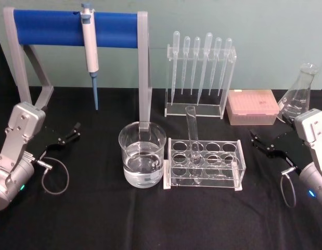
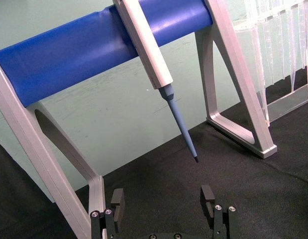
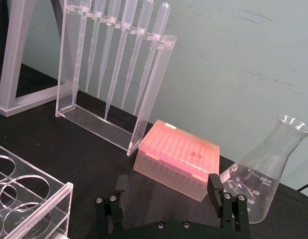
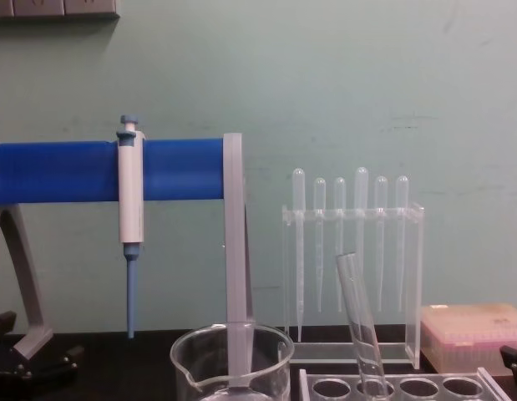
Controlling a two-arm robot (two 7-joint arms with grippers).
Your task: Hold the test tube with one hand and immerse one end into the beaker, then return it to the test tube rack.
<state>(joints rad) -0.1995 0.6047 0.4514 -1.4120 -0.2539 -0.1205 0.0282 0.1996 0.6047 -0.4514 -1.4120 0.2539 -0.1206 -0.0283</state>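
The test tube [image 1: 193, 138] leans in a front hole of the clear rack [image 1: 233, 179], its round bottom down; from the chest it shows tilted [image 4: 360, 330]. Just left of the rack stands the beaker [image 1: 142, 153], holding clear liquid, its spout visible low in the chest view [image 4: 231, 359]. My left gripper [image 1: 67, 135] rests open over the black table at the far left, well away from the beaker, with nothing between its fingers [image 2: 162, 196]. My right gripper [image 1: 262, 141] is open at the far right, beside the rack and apart from it, and holds nothing [image 3: 168, 182].
A blue-barred grey stand [image 1: 75, 28] at the back left carries a white-and-blue pipettor [image 1: 89, 47]. Behind the rack is a clear holder with several plastic pipettes [image 1: 200, 78]. A pink tip box [image 1: 252, 107] and a glass flask [image 1: 301, 96] sit at the back right.
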